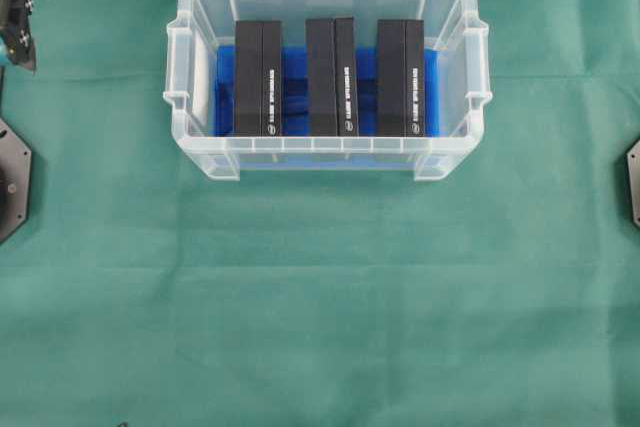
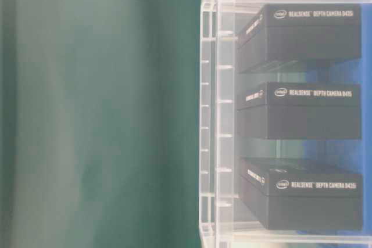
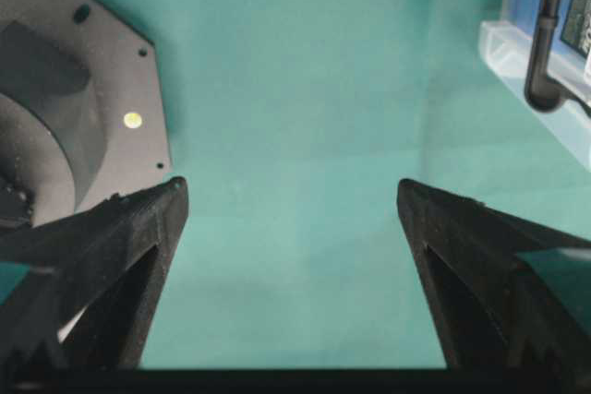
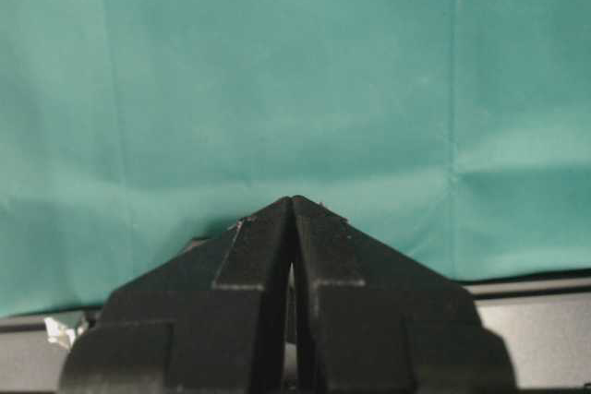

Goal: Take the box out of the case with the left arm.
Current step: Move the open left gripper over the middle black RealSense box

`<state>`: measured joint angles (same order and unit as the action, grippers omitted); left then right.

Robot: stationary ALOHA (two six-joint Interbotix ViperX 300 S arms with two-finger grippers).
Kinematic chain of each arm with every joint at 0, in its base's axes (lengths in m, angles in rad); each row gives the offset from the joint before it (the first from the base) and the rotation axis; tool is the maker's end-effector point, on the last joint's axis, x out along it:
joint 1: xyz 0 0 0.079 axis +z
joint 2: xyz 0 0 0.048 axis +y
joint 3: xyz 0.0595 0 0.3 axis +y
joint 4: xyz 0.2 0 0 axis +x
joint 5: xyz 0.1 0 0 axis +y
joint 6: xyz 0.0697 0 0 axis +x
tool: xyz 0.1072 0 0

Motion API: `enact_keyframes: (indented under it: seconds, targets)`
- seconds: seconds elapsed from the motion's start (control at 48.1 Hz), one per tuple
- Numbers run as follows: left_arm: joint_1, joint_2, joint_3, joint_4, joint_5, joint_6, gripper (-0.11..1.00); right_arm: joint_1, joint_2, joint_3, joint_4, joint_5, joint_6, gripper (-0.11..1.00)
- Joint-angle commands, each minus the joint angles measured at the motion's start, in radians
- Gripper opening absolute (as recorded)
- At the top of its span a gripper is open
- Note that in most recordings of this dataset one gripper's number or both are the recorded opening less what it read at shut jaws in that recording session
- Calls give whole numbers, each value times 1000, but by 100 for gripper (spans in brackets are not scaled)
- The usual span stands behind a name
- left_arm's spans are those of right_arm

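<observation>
Green cloth covers the counter (image 1: pixel 320 327). Left of the case (image 1: pixel 200 7), the left gripper (image 3: pixel 291 196) points down at the cloth, fingers (image 3: pixel 138 228) wide and empty. Right gripper (image 4: pixel 292 205) fingers are pressed together. Three black rectangular boxes (image 1: pixel 258 77) stand inside the clear plastic case on its blue lining.

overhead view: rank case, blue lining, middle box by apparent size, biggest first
1. case: its rim encloses the other two.
2. blue lining: partly hidden by the boxes, but it spans most of the floor.
3. middle box: smallest, and looks the same size as its two neighbours.
</observation>
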<state>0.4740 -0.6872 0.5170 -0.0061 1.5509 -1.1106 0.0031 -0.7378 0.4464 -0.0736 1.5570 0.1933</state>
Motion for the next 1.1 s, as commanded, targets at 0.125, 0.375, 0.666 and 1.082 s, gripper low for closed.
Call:
enact_keyframes:
  seconds: [0.125,0.375,0.666,1.082]
  targets:
    - [-44,64,-48,-23,-58,-11,98,2,5,-20,-2,2,2,0]
    - [-140,222,-163,-23,-172,-92,98,2,5,-20,-2,0,3,0]
    - [-187,397,-347,-23,-169,-103,98,2,5,-18,-11,2,3,0]
    - [-236,618,-583,-29,-166,-104,98,2,5,-17,-17,2,3,0]
